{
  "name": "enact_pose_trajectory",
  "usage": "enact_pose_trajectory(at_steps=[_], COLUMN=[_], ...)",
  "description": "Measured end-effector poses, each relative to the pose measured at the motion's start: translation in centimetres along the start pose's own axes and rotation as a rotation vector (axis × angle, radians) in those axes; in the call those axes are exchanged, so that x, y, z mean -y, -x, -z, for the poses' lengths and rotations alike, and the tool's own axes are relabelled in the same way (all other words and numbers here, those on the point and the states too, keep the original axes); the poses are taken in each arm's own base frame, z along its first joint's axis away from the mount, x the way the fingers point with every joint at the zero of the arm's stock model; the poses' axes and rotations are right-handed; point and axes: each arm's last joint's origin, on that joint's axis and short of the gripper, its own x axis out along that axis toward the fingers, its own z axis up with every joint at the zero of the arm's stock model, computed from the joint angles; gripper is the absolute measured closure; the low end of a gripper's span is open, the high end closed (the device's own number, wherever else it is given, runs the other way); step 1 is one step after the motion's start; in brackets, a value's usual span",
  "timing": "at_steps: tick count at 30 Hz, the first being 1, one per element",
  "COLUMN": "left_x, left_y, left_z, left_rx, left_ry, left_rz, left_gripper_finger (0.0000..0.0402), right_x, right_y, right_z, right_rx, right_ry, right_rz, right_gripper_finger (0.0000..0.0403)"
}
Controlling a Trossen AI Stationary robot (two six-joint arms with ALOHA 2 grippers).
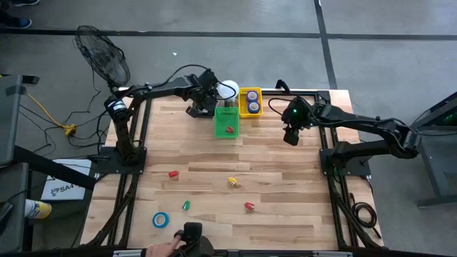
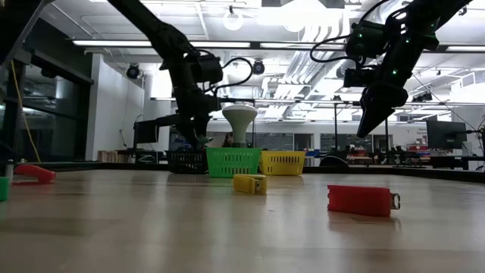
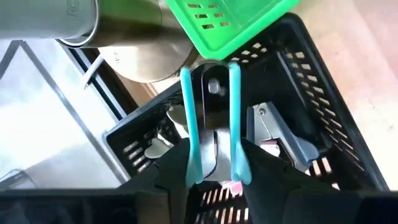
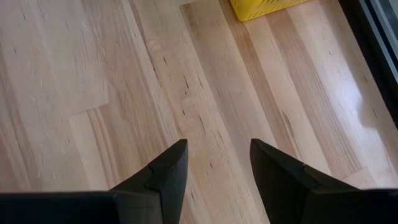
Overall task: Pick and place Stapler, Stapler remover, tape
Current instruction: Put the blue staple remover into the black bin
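A: Black basket [image 3: 323, 93] under left tool [image 3: 211, 171], clenched on a light-blue-handled stapler [image 3: 210, 106] held over it.
B: Right tool [image 4: 214, 165]?
A: Released, above bare counter [image 4: 93, 81]. Blue tape [image 1: 160, 220] near front edge.

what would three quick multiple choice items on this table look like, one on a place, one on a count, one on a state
1. Where is the left gripper?
A over the black slotted basket
B over the table's middle
C at the table's front edge

2. How many blue tape rolls lie in the yellow plastic basket?
A one
B two
C four

3. How is the right gripper?
A open and empty
B shut on a red clip
C shut on a pink ring

Key:
1 A, its wrist view looks straight into that basket.
2 B, the high view shows two rings in it.
3 A, bare wood shows between its spread fingers.
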Motion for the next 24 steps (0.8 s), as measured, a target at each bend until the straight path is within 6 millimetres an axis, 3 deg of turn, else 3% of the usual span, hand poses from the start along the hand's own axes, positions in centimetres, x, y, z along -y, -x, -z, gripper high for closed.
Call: enact_pose_trajectory(at_steps=[7,24], left_x=[-0.07,-0.02], left_y=[0.01,0.03], left_z=[0.25,0.38], left_rx=[-0.068,-0.107], left_ry=[0.010,-0.043], left_rz=[-0.018,-0.019], left_gripper_finger=[0.0243,0.0240], right_x=[0.00,-0.01], right_y=[0.00,0.00], right_z=[0.00,0.00], right_rx=[0.000,0.000], right_ry=[0.000,0.000], right_rz=[-0.001,-0.002], right_gripper_finger=[0.0238,0.0238])
